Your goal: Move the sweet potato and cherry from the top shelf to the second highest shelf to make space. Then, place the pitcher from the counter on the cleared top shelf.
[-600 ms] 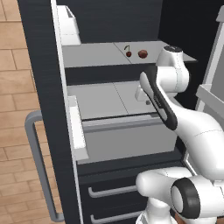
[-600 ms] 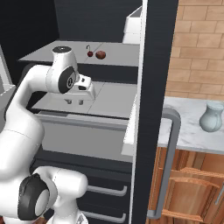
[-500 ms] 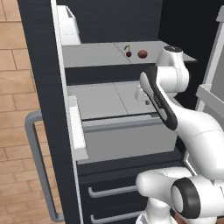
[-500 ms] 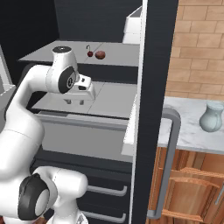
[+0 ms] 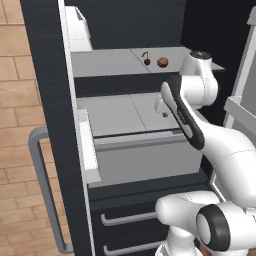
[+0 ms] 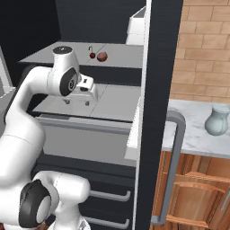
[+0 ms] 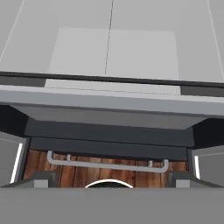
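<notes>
we see the counter (image 6: 193,130) at the right with the pitcher (image 6: 216,120) standing on it near its middle. the top shelf (image 5: 110,62) carries the sweet potato (image 5: 162,62) and the cherry (image 5: 147,61) close together, around its middle. our gripper (image 6: 76,101) hangs above the second highest shelf (image 5: 115,115), jaws wide apart, holding nothing.

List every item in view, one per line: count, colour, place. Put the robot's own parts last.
cherry: one, dark red with a stem, on the top shelf, beside the sweet potato.
sweet potato: one, reddish-brown, on the top shelf.
second highest shelf: one, pale grey, below the top shelf.
pitcher: one, pale blue-green, on the counter.
drawer handles: two, grey, at the bottom.
end effector: one, white, open, over the second highest shelf.
</notes>
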Tool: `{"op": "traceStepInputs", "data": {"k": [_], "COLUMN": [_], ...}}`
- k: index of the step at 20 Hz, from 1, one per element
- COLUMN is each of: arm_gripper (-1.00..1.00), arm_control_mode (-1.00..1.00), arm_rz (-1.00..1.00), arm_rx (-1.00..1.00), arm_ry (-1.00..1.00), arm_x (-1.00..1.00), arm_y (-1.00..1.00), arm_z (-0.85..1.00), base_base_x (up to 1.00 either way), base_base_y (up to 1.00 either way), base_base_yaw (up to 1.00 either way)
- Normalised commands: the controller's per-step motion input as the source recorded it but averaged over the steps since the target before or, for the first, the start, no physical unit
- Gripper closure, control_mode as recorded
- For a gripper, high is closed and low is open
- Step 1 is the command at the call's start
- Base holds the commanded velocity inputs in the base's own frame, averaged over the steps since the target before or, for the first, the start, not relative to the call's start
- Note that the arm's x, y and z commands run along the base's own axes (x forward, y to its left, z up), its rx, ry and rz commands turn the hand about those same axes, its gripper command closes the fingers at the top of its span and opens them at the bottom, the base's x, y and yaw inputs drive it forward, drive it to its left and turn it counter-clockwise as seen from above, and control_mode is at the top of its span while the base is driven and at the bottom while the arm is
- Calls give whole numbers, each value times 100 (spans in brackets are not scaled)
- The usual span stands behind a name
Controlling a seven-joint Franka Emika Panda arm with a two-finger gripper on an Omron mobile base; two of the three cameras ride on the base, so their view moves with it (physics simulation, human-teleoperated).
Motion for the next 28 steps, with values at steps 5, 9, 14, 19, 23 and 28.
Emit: {"op": "traceStepInputs", "data": {"k": [5,9,14,19,23,28], "arm_gripper": [-100,-100,-100,-100,-100,-100], "arm_control_mode": [-100,-100,-100,-100,-100,-100], "arm_rz": [-7,-6,-4,-1,0,0], "arm_rx": [7,9,6,4,0,0], "arm_ry": [-26,-28,-10,-7,-19,-8], "arm_x": [0,0,0,1,0,0], "arm_y": [0,0,0,3,6,9], "arm_z": [38,52,38,47,68,43], "base_base_x": [0,0,0,0,0,0], "base_base_y": [0,0,0,0,0,0], "base_base_yaw": [0,0,0,0,0,0]}}
